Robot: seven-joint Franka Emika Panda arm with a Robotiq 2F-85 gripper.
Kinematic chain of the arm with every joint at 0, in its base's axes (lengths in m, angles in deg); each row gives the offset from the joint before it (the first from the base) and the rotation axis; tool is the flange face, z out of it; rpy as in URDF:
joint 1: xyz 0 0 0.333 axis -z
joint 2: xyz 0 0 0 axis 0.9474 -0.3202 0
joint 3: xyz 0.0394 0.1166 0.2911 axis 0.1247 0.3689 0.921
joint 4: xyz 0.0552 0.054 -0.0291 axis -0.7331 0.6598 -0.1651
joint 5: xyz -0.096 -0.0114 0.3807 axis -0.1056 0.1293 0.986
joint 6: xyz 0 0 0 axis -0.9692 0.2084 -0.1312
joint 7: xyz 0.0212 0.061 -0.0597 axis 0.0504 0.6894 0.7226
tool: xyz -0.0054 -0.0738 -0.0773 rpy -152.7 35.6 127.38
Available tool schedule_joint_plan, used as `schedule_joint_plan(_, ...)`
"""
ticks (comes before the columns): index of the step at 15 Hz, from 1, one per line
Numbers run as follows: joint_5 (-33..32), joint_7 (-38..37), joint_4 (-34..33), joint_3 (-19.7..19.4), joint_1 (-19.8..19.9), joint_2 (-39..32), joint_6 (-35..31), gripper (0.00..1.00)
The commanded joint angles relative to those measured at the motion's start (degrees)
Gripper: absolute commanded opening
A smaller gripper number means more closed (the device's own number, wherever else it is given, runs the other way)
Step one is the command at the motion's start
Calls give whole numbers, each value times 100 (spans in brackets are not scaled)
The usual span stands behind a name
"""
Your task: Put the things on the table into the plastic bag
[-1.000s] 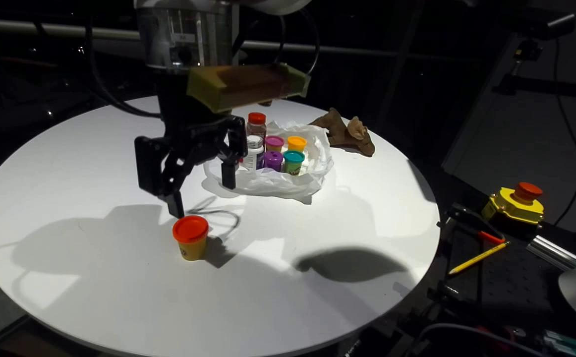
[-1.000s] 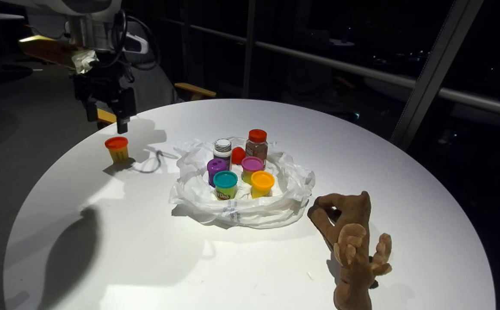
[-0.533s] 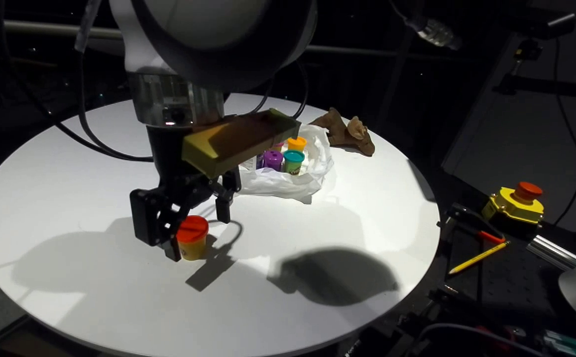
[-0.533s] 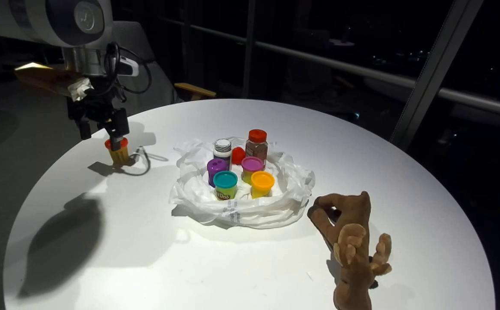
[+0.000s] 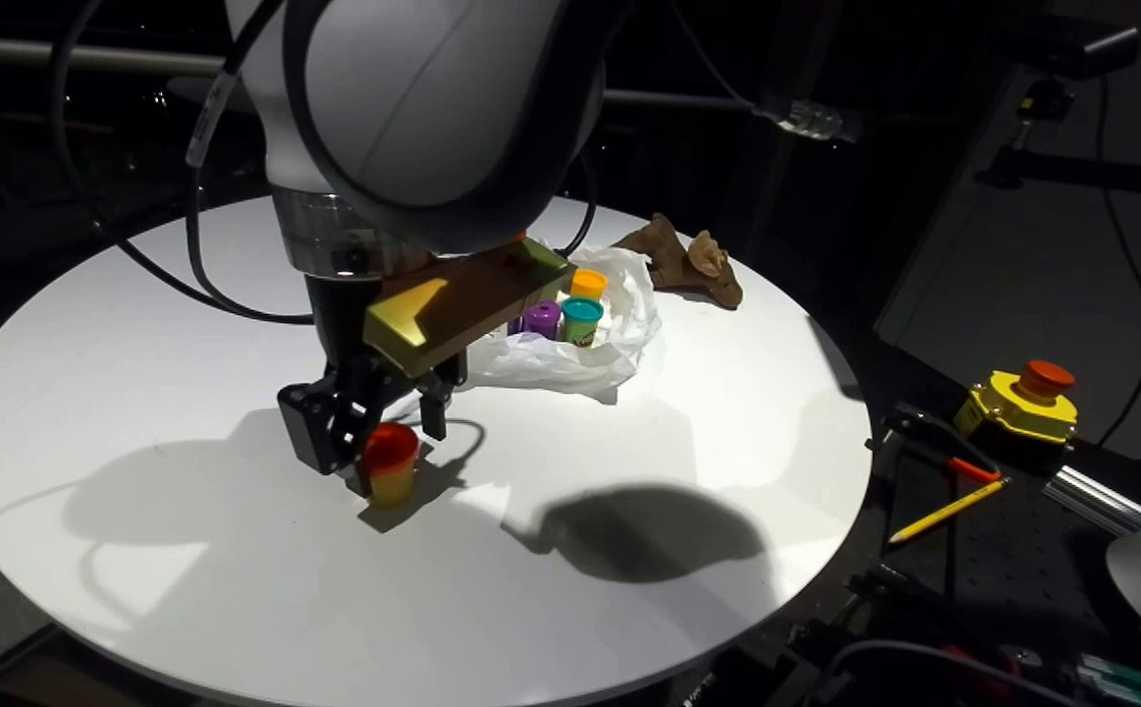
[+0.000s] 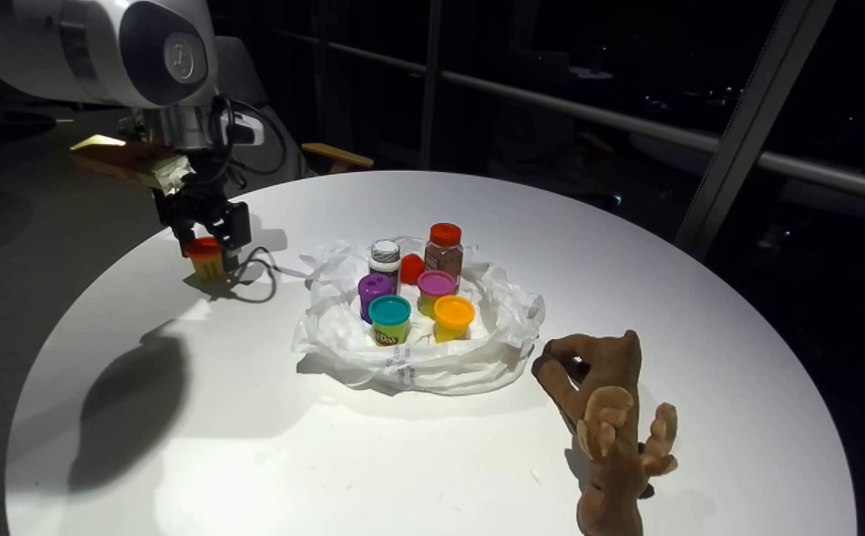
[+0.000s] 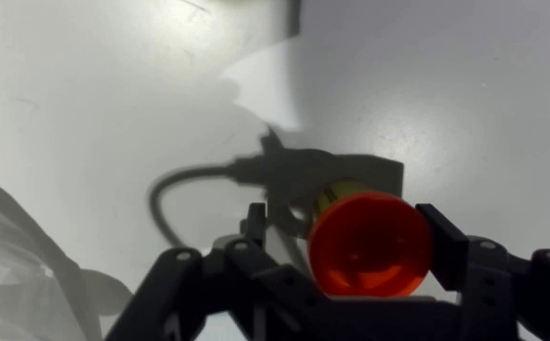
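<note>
A yellow tub with a red lid (image 5: 391,476) stands upright on the table, apart from the bag; it also shows in the wrist view (image 7: 369,246). My gripper (image 5: 397,454) is open and low around the tub. In the wrist view the right finger touches or nearly touches the lid, with a gap at the left finger. The white plastic bag (image 6: 417,372) lies spread open mid-table. It holds teal-lidded (image 6: 389,318), orange-lidded (image 6: 453,318) and pink-lidded (image 6: 437,289) tubs, a purple container (image 6: 375,294), a white-capped bottle (image 6: 385,257), a red-capped jar (image 6: 444,253) and a red item (image 6: 412,269).
A brown plush toy (image 6: 611,417) lies on the round white table (image 6: 373,476) beside the bag, outside it. The arm hides part of the bag in an exterior view. A yellow box with a red button (image 5: 1020,403) stands off the table.
My gripper has come down from above the tub until its fingers stand around it. The tub has shifted slightly towards the bag with it over the last half second.
</note>
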Motion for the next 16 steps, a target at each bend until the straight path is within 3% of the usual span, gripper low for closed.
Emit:
schedule_joint_plan(1, -99, -103, -117, -103, -55, -4, -55, 51)
schedule_joint_plan(4, -126, -132, -13, -167, -51, 179, -16, 28)
schedule_joint_plan(8, -369, -307, 307, -485, -18, 785, 31, 25)
schedule_joint_plan(11, -553, -333, 806, -748, 217, 1487, -27, 25)
schedule_joint_plan(16, -461, 1, 1707, -974, 1114, 2393, -61, 25)
